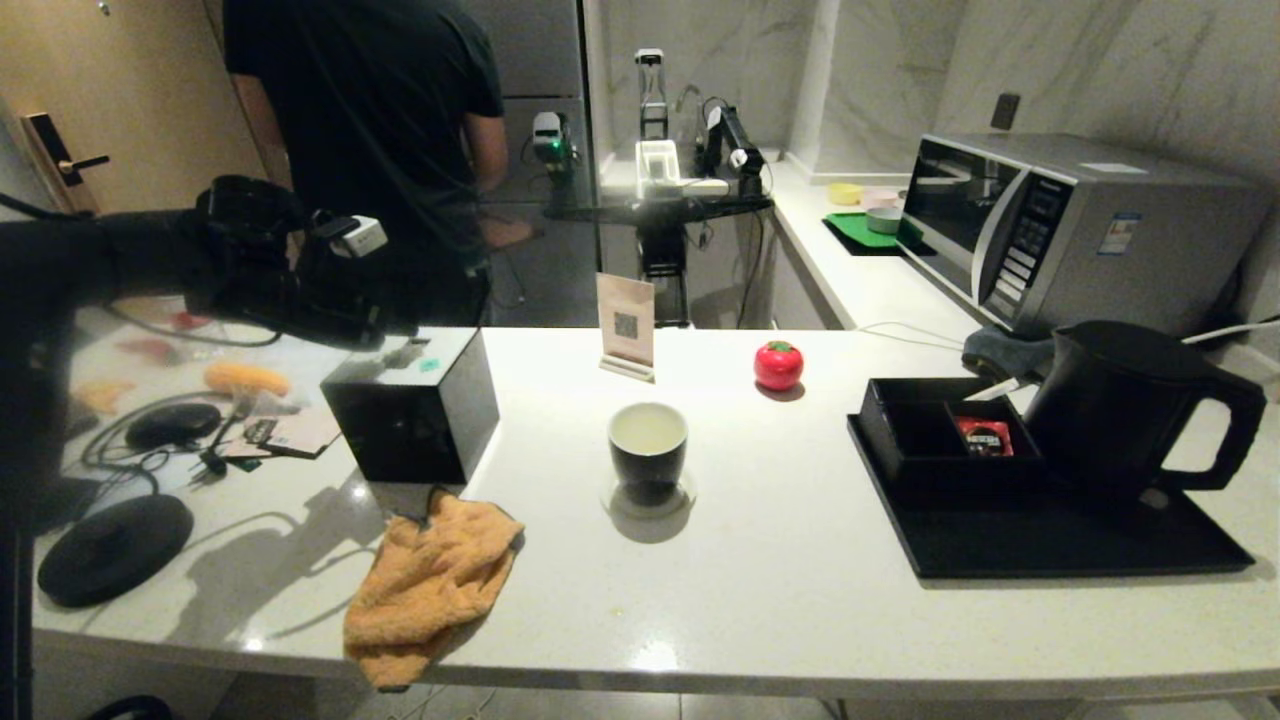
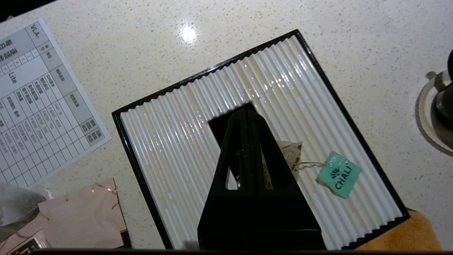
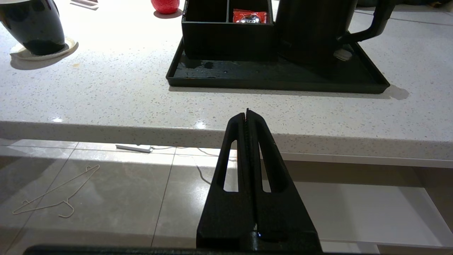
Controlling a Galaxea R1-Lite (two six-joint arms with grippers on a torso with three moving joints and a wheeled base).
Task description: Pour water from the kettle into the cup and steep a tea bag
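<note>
Left gripper [image 2: 246, 112]: fingers pressed together, nothing between them, hovering over the ribbed white top of the black tissue box [image 2: 198, 141]; a tea bag [image 2: 291, 156] lies there beside the fingers, its string running to a teal tag [image 2: 339, 174].
Right gripper [image 3: 247, 112]: also pressed shut and empty, parked below the counter edge [image 3: 141, 132], out in front of the tray.
Kettle [image 1: 1120, 410]: stands on the black tray [image 1: 1050, 545] at the right, handle facing outward. Looks heavy and rigid; the loop handle is the obvious hold.
Cup [image 1: 648, 450]: mid-counter on a small coaster, well apart from the kettle. Glossy, so likely slippery and easy to tip; pale liquid seems to be in it.
Tea bag handling: light and limp, I'd say; the tag or string looks like the safest pinch.
Room: open counter between cup and tray; orange cloth [image 1: 430, 580] droops over the near edge, the tissue box crowds the cup's left.
</note>
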